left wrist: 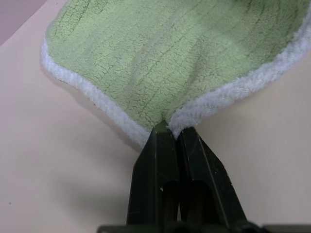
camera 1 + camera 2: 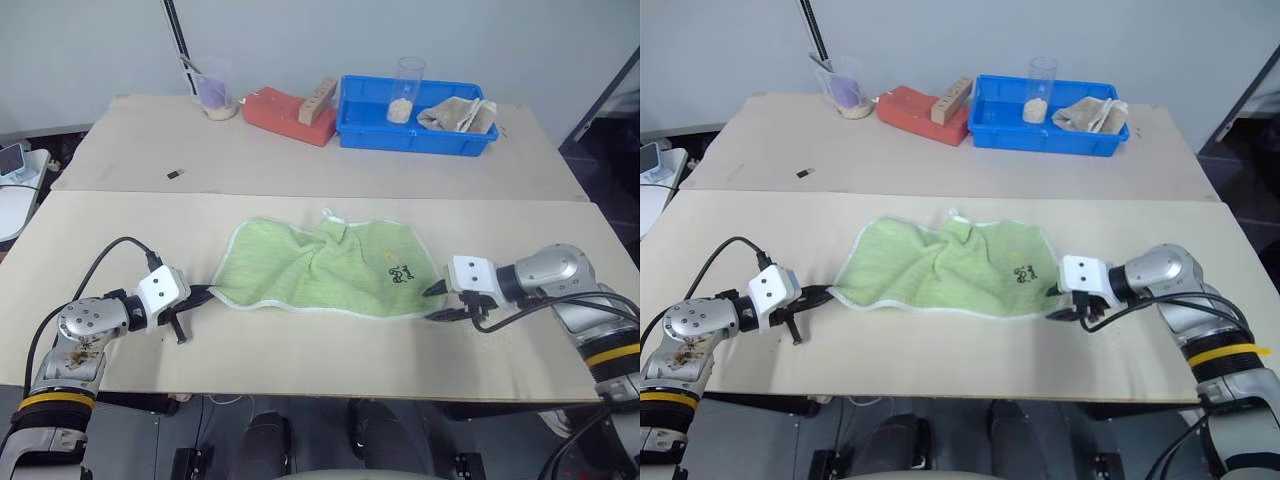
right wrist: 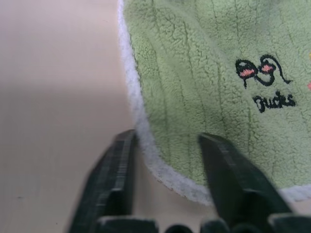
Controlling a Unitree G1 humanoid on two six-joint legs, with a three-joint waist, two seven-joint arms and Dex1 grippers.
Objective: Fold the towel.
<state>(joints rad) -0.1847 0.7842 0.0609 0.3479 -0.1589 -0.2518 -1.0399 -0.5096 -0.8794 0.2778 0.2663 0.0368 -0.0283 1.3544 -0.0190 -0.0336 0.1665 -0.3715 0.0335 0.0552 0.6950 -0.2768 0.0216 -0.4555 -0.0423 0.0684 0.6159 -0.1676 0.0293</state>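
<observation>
The light green towel point(image 2: 320, 265) with white edging lies rumpled across the middle of the near table, its dark embroidered mark point(image 2: 402, 272) near the right corner and a small white loop point(image 2: 328, 213) at the far edge. My left gripper point(image 2: 205, 293) is shut on the towel's near left corner; in the left wrist view the fingers point(image 1: 160, 160) pinch the white hem together. My right gripper point(image 2: 437, 300) lies low at the near right corner. In the right wrist view its fingers point(image 3: 221, 165) stand apart and straddle the towel's point(image 3: 204, 87) white edge, below the mark point(image 3: 265, 82).
On the far table stands a blue bin point(image 2: 415, 148) holding a clear cup point(image 2: 405, 90) and a beige cloth point(image 2: 458, 113). Left of it are a red block point(image 2: 285, 115) with a wooden piece point(image 2: 318, 100) on it, and a cup point(image 2: 215, 90). A small dark item point(image 2: 175, 175) lies there too.
</observation>
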